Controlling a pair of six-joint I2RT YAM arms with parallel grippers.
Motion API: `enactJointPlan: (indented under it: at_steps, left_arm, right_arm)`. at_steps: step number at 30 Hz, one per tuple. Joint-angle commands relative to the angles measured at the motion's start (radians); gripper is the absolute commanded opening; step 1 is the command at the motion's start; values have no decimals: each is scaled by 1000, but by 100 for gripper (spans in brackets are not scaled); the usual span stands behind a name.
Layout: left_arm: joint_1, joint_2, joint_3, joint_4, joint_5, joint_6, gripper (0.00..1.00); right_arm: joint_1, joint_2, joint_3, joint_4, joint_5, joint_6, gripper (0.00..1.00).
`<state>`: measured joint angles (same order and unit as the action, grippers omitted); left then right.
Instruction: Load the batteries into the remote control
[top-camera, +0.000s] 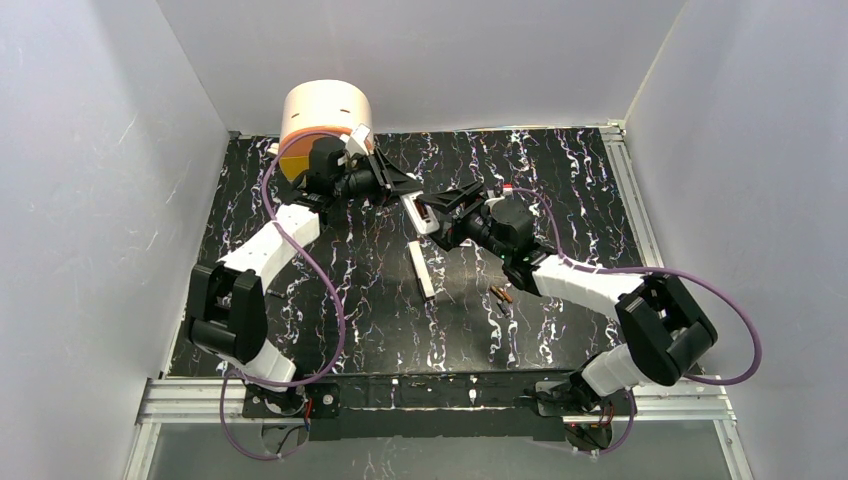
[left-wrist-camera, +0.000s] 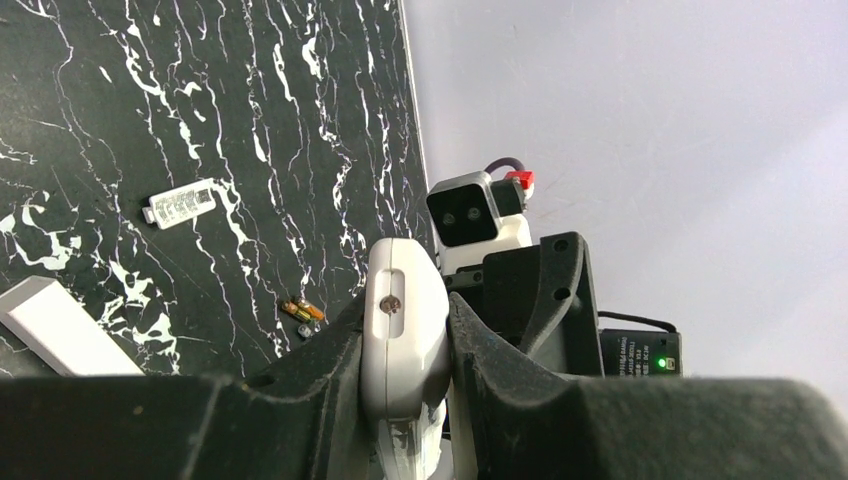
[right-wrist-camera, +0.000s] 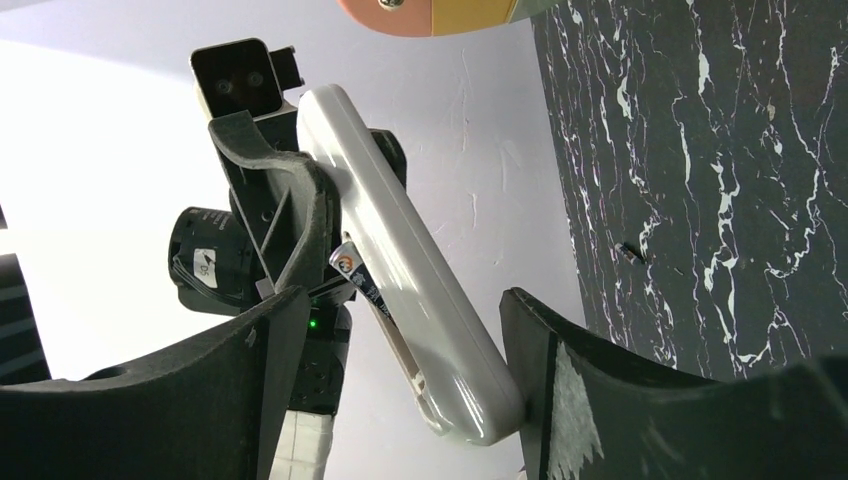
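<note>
Left pincer (left-wrist-camera: 405, 335) is pinching the remote control (left-wrist-camera: 402, 290) by its broad faces and holds it in the air above the far middle of the worktop (top-camera: 400, 330). In the right wrist view the right pincer (right-wrist-camera: 400, 300) is spread wide, with the free end of the remote control slanting down between its fingers. That end looks to be touching or just beside one finger (right-wrist-camera: 560, 390), and well apart from the other.

The batteries (top-camera: 500, 293) lie together on the worktop to the right of centre, near the right forearm. A plain white bar (top-camera: 422, 270) lies to their left. A small white piece (left-wrist-camera: 180, 203) with a printed label lies apart from both.

The step in hand seems to be a second grip on the remote control, to steady it or to hand it over. To do this well, the right pincer should first centre itself so that both fingers meet the body at once. A one-sided push would twist the remote control in the left grip. The left pincer should let go only once the right one has closed firmly. The battery bay is open.
</note>
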<state>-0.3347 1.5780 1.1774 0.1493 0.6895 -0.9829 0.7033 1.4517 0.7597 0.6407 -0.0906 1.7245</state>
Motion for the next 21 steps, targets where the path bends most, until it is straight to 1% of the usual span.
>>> enactJointPlan:
  at_steps: [1,8,10,14,18,21]
  left_arm:
    - [-1,-61,-52,62,46,16,0]
    - [-1,-84,-95,136,72,20,0]
    - [0,-90,-102,145,76,21,0]
    - [-1,-96,-106,164,84,24,0]
    - [-1,-101,-111,175,91,28,0]
    - [0,-106,-118,182,90,33,0]
  right_arm:
    - [1,-2,16,202,-3,9,77]
    - [4,15,22,223,-20,19,83]
    - [7,22,28,223,-32,22,83]
    - [10,46,31,263,-53,40,78]
    - [13,53,30,265,-55,40,78]
    - [13,54,31,258,-57,46,79]
